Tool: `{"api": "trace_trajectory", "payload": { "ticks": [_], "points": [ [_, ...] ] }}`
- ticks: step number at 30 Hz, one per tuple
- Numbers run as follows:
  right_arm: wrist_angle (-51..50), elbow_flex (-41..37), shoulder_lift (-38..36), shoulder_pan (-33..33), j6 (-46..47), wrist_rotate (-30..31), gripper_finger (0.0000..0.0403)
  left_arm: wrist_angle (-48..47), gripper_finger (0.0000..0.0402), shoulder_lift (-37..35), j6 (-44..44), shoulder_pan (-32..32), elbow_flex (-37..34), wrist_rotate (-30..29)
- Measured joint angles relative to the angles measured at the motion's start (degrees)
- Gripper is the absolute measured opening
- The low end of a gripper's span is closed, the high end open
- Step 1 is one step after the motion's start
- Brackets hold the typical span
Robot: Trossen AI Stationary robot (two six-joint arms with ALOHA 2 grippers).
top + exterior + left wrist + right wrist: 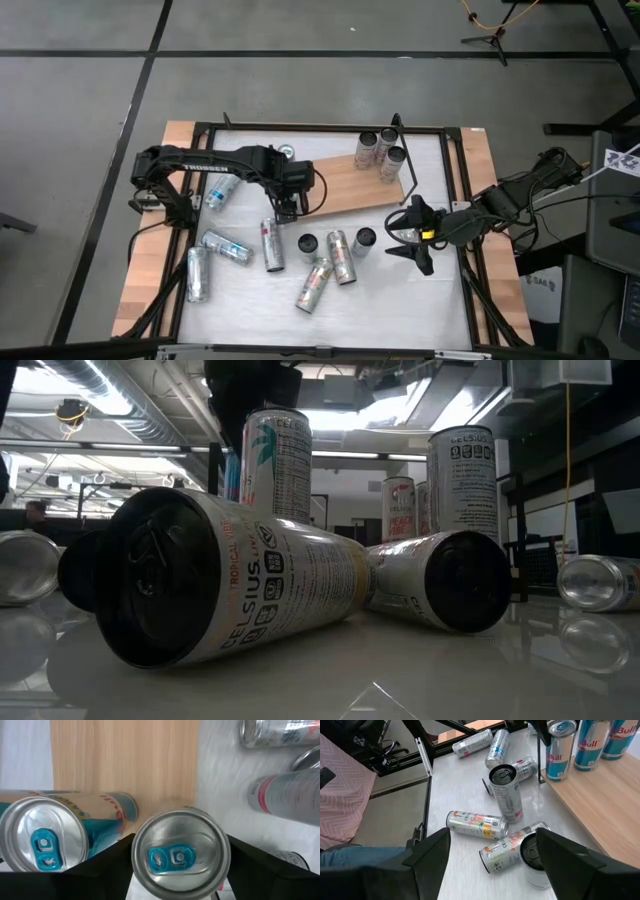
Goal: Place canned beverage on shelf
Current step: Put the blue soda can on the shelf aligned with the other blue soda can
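The shelf is a light wooden board lying aslant on the white table; it also shows in the left wrist view and the right wrist view. My left gripper is at the board's left end, shut on an upright Red Bull can. Two more Red Bull cans stand beside it on the board. Three pale cans stand at the board's right end. My right gripper waits open and empty right of the board, over the table. My left gripper pinches the Red Bull can between its two fingers, one on each side of the can's upper wall. The fingers come from above, slanting down. The can stands upright, its bottom at the board's left end; whether it rests on the board I cannot tell.
Several Celsius cans lie on the table near the board, and another lies under my left arm. Two cans stand upright. A black metal frame rims the table.
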Motion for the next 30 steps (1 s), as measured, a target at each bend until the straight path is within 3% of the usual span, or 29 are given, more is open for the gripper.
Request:
{"api": "trace_trajectory", "payload": {
  "ticks": [21, 30],
  "points": [
    [-0.02, 0.00, 0.00, 0.01, 0.00, -0.01, 0.0289, 0.12, 0.0267, -0.01, -0.22, -0.01, 0.16, -1.68],
    [-0.04, -0.02, 0.02, 0.01, -0.01, -0.01, 0.0289, -0.69, 0.0267, -0.05, -0.22, -0.01, 3.67, -1.66]
  ]
}}
